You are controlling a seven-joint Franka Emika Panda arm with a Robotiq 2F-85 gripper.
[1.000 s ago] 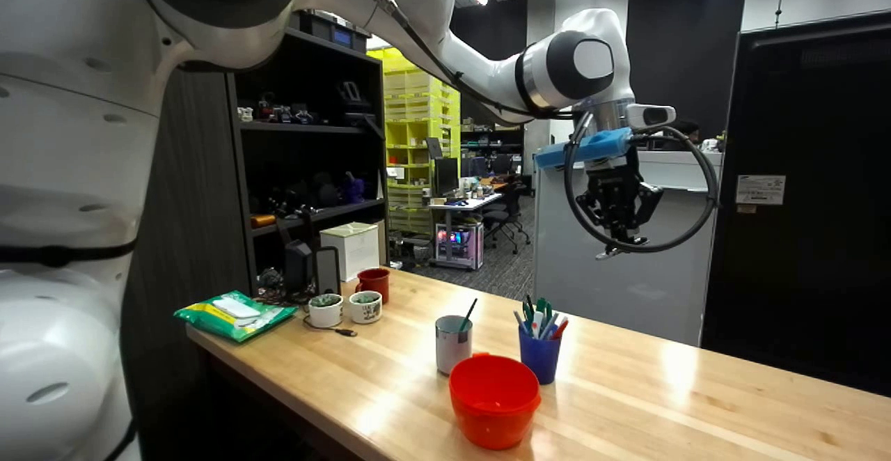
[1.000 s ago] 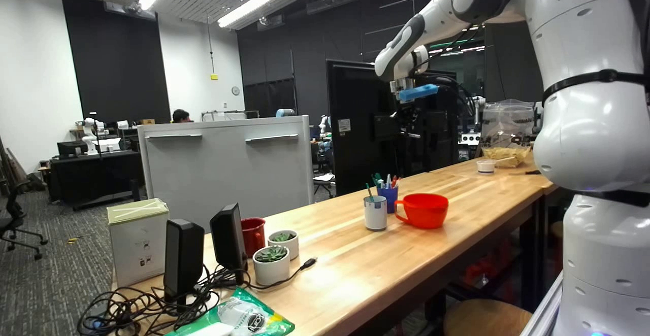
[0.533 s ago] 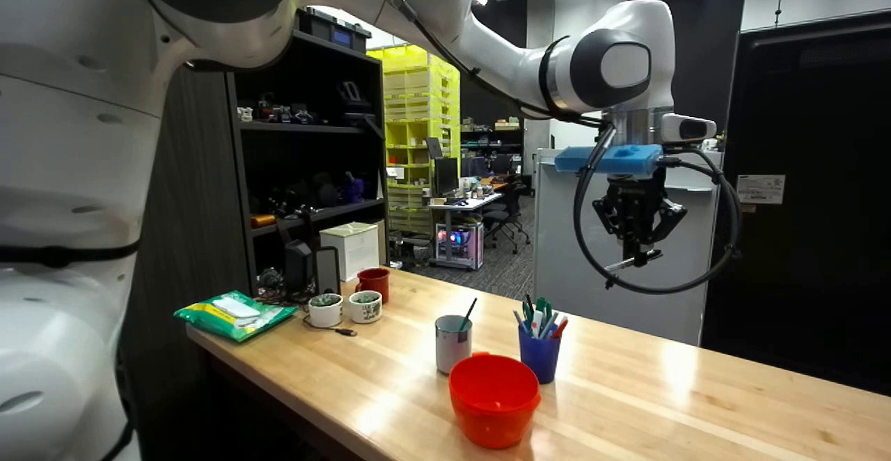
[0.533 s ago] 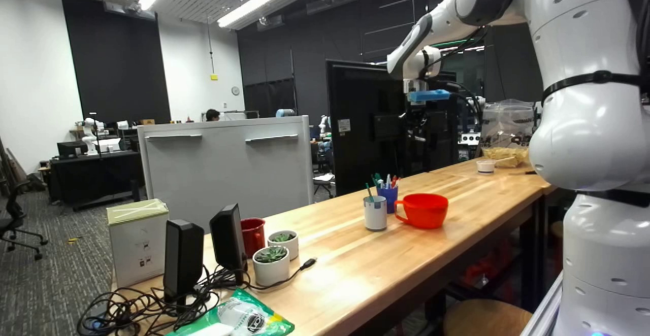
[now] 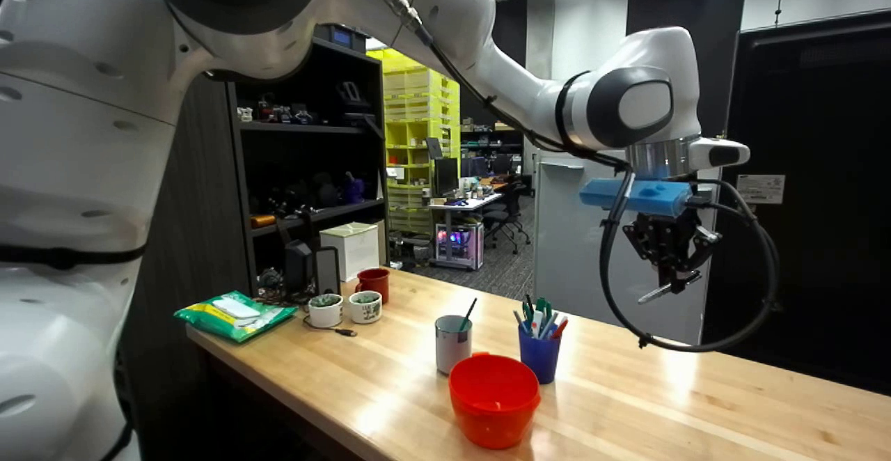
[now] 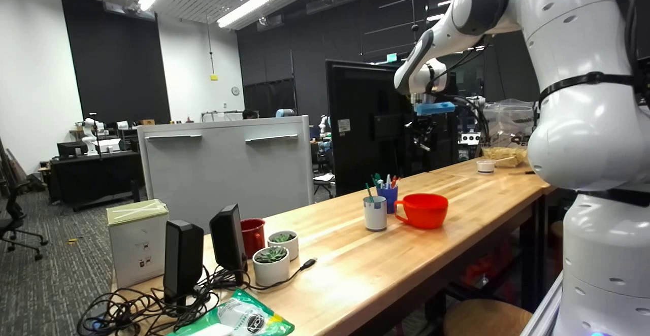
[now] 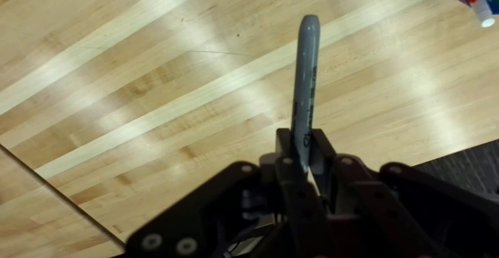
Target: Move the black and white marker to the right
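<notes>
A gray marker [image 7: 307, 82] with black lettering is pinched in the pincer [image 7: 302, 145], held above the tabletop [image 5: 759, 405], to the right of the blue pen cup [image 5: 539, 359] in both exterior views. The step in hand seems to be setting it down: best lowered slowly, well apart from the blue pen cup, and released only once flat, lest it roll. Its near end is hidden in the grip, and the wrist view cuts off most of the blue pen cup.
</notes>
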